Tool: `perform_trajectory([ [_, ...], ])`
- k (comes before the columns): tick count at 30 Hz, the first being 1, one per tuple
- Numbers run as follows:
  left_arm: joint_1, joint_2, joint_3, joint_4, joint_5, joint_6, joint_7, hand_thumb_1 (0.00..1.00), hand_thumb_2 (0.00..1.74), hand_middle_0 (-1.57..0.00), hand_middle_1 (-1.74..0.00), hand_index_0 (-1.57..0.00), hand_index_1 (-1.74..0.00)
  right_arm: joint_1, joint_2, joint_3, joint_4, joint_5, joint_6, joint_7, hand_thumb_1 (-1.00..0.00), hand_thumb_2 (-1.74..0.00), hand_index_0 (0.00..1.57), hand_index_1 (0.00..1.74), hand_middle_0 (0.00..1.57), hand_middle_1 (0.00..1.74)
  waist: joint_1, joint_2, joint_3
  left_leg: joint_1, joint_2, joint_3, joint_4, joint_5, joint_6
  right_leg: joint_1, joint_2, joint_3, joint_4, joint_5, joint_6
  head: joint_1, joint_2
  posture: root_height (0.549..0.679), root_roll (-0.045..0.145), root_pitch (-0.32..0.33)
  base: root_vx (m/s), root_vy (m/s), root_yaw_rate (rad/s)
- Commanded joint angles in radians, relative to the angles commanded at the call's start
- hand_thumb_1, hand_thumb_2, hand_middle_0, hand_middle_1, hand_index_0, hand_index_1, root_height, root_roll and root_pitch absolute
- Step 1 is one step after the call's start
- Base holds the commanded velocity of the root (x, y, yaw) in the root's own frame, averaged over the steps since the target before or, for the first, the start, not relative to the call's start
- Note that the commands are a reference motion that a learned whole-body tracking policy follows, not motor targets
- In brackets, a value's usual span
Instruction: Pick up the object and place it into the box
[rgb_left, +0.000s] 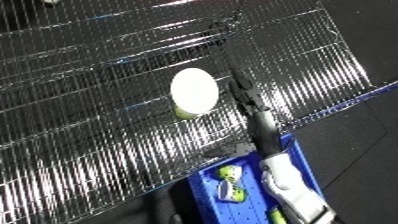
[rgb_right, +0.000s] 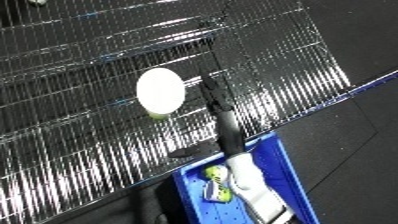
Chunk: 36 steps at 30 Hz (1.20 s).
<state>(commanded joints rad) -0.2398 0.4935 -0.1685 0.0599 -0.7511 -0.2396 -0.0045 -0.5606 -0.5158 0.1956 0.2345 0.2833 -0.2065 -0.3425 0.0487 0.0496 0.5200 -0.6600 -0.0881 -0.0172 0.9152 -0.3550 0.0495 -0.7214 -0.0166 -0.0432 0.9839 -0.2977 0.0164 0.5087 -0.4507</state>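
- A white disc-shaped object (rgb_left: 194, 90) sits on the wire rack (rgb_left: 80, 100), at eleven o'clock from the right hand (rgb_left: 247, 102).
- Whether that hand's fingers are open or closed cannot be told.
- The blue bin (rgb_right: 282, 165) lies at six o'clock.
- No writing is legible.

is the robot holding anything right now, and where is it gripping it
It cannot be told. One arm reaches over the blue bin toward the white round object on the wire rack, and its black hand is visible.

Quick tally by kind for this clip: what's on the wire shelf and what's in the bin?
White disc-shaped object on the wire shelf: 1
Blue bin: 1
Yellow-green items in the bin: at least 2, exact count unclear
Total: at least 4
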Motion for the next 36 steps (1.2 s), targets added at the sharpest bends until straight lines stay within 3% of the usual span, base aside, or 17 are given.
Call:
perform_trajectory([
  [19,-0.082,0.005,-0.061,-0.004,-0.021,0.001,0.046,1.0,1.74,-1.57,-1.74,-1.57,-1.74,-0.268,-0.009,0.103,0.171,0.089,-0.008,0.043,0.0,0.0,0.0,0.0,0.0,0.0,0.035,0.031,0.0,-0.081,-0.011,-0.002,0.058,-0.022,0.0071,-0.084,-0.0027,-0.007,0.059,-0.026,-0.0114,0.065,0.079,0.589,0.047,0.115,-0.01,0.012,0.028],
  [32,-0.103,-0.006,-0.064,-0.002,-0.024,-0.011,0.039,1.0,1.74,-1.57,-1.74,-1.57,-1.74,-0.351,-0.012,0.132,0.249,0.108,0.015,0.062,-0.65,-1.13,1.02,1.13,1.02,1.13,0.045,0.039,0.0,-0.093,-0.013,-0.002,0.051,-0.02,0.0095,-0.101,0.0013,-0.008,0.061,-0.031,-0.0175,0.083,0.113,0.588,0.048,0.134,-0.019,0.008,0.024],
  [36,-0.104,-0.006,-0.061,0.001,-0.025,-0.013,0.031,1.0,1.74,-1.57,-1.74,-1.57,-1.74,-0.346,-0.017,0.133,0.263,0.108,0.02,0.054,-0.65,-1.13,1.02,1.13,1.02,1.13,0.043,0.038,0.0,-0.084,-0.011,-0.001,0.04,-0.017,0.0084,-0.093,0.0024,-0.008,0.051,-0.028,-0.0172,0.089,0.113,0.59,0.048,0.134,-0.023,-0.014,-0.005],
])
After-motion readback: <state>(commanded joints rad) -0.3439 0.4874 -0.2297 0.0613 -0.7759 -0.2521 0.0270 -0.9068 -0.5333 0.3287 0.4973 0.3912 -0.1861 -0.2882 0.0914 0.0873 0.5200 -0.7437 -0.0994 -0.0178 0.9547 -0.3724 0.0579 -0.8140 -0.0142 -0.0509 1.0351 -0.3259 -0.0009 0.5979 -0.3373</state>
